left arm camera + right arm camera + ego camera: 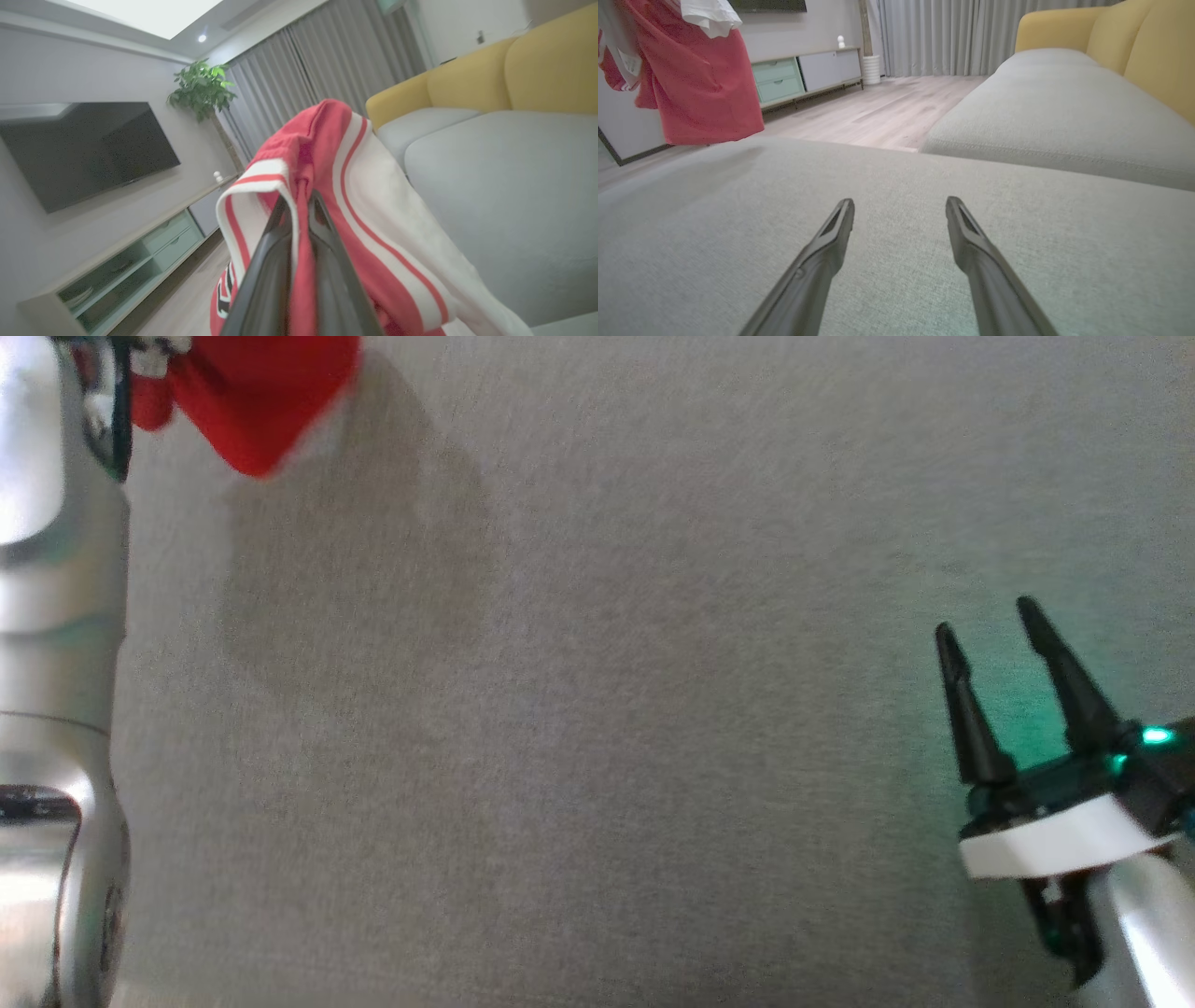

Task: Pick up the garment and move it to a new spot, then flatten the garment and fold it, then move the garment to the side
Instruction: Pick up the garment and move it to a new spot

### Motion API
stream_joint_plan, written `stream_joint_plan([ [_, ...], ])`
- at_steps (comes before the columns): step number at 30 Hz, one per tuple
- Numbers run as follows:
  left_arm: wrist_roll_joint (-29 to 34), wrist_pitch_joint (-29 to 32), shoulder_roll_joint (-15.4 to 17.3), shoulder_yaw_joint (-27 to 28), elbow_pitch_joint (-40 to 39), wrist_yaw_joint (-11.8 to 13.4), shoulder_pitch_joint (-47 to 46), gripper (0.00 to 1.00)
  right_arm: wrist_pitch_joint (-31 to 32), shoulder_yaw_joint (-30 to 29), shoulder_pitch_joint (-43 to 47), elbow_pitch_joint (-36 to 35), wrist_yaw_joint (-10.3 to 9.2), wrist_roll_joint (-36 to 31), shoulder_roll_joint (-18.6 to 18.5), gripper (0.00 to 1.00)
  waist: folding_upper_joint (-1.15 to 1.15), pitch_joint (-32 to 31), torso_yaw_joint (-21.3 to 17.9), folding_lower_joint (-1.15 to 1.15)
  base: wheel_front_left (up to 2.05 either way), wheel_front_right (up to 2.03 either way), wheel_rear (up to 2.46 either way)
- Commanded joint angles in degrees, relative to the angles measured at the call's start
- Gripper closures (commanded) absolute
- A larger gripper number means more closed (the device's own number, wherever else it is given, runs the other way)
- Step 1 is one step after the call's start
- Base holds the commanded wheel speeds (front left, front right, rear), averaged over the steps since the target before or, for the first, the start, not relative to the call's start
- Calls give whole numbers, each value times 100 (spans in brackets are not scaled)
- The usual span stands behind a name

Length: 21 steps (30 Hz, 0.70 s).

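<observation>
Garment [373, 196], red-and-white and probably light and floppy, is hanging pinched in your left claw [299, 198] above the grey cushion's [597, 728] far-left corner while your right claw [986, 616] is hovering open, best regripped along a hem.

light: soft, even; ceiling panel [154, 14] glares | shadow: faint, by garment [252, 401] on cushion [653, 709] | focus: head view blurry

The garment [373, 186] is soft red and white cloth. The sofa seat [653, 709] is grey woven fabric, matt and a little rough. The left forearm [56, 616] looks like shiny smooth metal. The floor [887, 112] is pale wood.
</observation>
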Motion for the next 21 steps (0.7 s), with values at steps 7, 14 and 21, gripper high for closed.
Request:
stream_joint_plan([
  [7, 141, 356, 116, -495, -941, -540, -302, 100, -61, 161, 468, -118, -4, -148, 551, 0, 0, -1618, -1424, 1, 0, 0, 0],
  [14, -311, 848, -420, -885, -1385, -735, 316, 100, -61, 123, 682, -225, -4, -193, 707, 0, 0, -1837, -2177, 1, 0, 0, 0],
  [21, -608, 902, -955, -1503, -1307, -763, 1639, 100, -62, 169, 693, -266, -4, -164, 750, 0, 0, -1407, -2646, 1, 0, 0, 0],
])
